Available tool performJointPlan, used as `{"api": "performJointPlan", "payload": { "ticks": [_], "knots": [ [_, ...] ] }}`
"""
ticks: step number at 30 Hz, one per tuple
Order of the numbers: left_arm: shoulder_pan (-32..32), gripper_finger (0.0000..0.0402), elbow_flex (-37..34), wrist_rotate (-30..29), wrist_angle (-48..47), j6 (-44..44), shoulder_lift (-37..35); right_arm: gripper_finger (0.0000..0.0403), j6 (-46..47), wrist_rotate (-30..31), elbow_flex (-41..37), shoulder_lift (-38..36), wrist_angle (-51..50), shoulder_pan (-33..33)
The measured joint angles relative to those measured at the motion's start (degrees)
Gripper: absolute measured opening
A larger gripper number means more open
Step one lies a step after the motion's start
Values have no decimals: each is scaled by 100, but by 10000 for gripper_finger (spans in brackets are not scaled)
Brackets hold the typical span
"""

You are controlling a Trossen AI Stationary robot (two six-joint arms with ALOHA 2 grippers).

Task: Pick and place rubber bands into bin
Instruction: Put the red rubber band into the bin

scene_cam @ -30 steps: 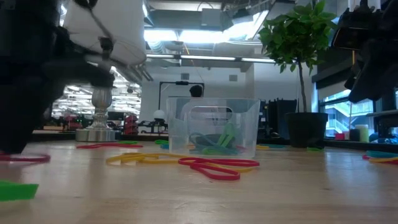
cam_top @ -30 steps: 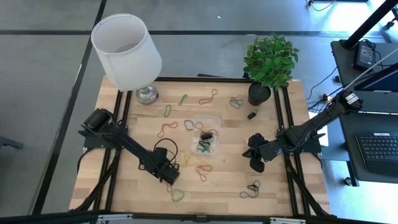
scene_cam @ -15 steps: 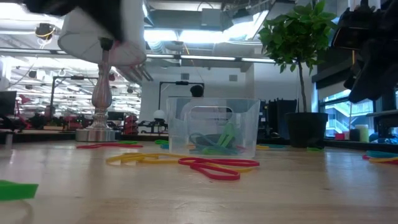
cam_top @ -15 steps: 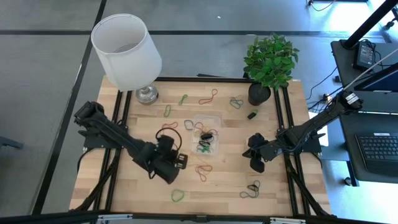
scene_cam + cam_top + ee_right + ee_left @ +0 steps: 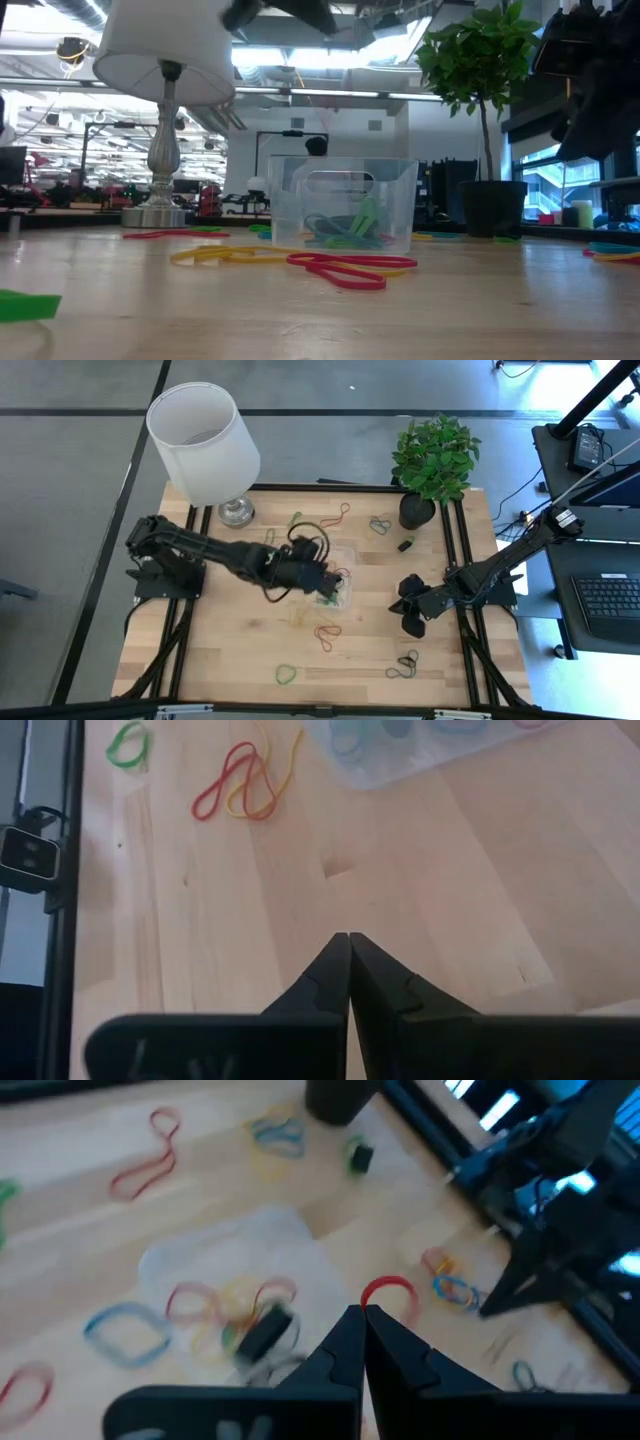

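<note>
The clear bin (image 5: 347, 552) stands mid-table with several bands and a black clip-like piece inside; the low view shows it as the bin (image 5: 345, 205). Loose rubber bands lie around it: a red one (image 5: 326, 632), a green one (image 5: 285, 673), and red and yellow ones (image 5: 340, 268) in front. My left gripper (image 5: 328, 576) hovers above the bin, shut on a red rubber band (image 5: 388, 1288). My right gripper (image 5: 410, 610) is shut and hangs over bare wood to the bin's right; its wrist view shows the shut tips (image 5: 348, 936). My left gripper pinches the red rubber band between its two fingertips (image 5: 350, 1320). A small arc of the loop (image 5: 390, 1284) sticks out beyond the tips, lifted clear above the bin (image 5: 240, 1245). The rest of the band is hidden by the fingers.
A white-shaded lamp (image 5: 205, 440) stands at the far left and a potted plant (image 5: 432, 460) at the far right, with a small black clip (image 5: 406, 544) near the pot. More bands lie at the far edge (image 5: 335, 515) and near right (image 5: 405, 663).
My left gripper rose from the table near the near edge, then swung toward the far right until it stood above the bin, leaving the low view upward. Its fingers stay shut. The right arm kept still.
</note>
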Motion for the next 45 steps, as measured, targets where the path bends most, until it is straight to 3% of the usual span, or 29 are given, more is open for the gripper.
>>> {"api": "performJointPlan", "payload": {
  "ticks": [10,19,30,34,45],
  "knots": [
    [267,1,-305,936,-111,82,281,12,20,0,0,2,156,1],
    [171,1,-383,1518,-53,-312,1124,12,-25,0,2,192,222,0],
    [469,6,-379,1862,-30,-313,1316,12,17,0,-2,660,433,0],
    [539,25,-391,2207,-59,-312,1327,12,170,-1,-2,716,452,0],
    [583,94,-407,2277,-198,-55,1305,12,204,-63,-2,717,459,0]
  ]
}}
